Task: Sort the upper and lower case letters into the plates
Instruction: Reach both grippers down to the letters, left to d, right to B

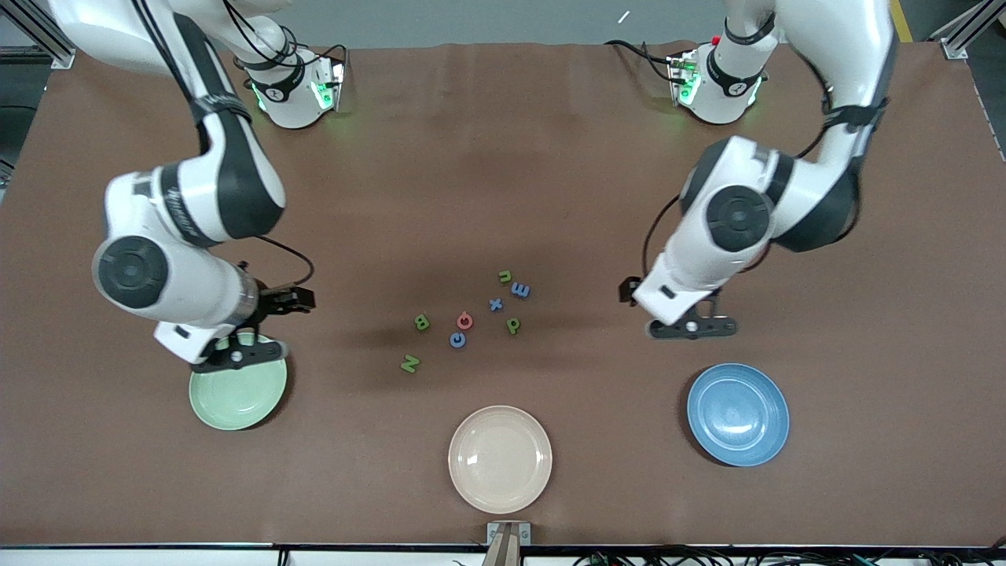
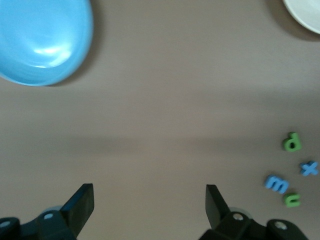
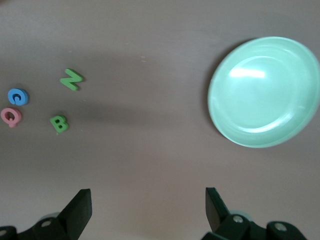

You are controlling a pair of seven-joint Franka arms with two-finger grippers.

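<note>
Eight letters (image 1: 468,318) lie scattered mid-table, clear of all plates. A cream plate (image 1: 500,458) sits nearest the camera, between the green plate (image 1: 238,391) and blue plate (image 1: 738,414). Right gripper (image 1: 237,356), released and empty, hovers over the green plate's rim; left gripper (image 1: 692,325), released and empty, over bare table near the blue plate

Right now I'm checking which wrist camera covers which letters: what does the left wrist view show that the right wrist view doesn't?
Only the left wrist view shows the blue plate, an edge of the cream plate, and four letters: green d, blue x, blue m and green u, plus the open left gripper.

Only the right wrist view shows the green plate, green N, green B, the round blue letter, the red letter, and the open right gripper.

Both share only the brown table.
</note>
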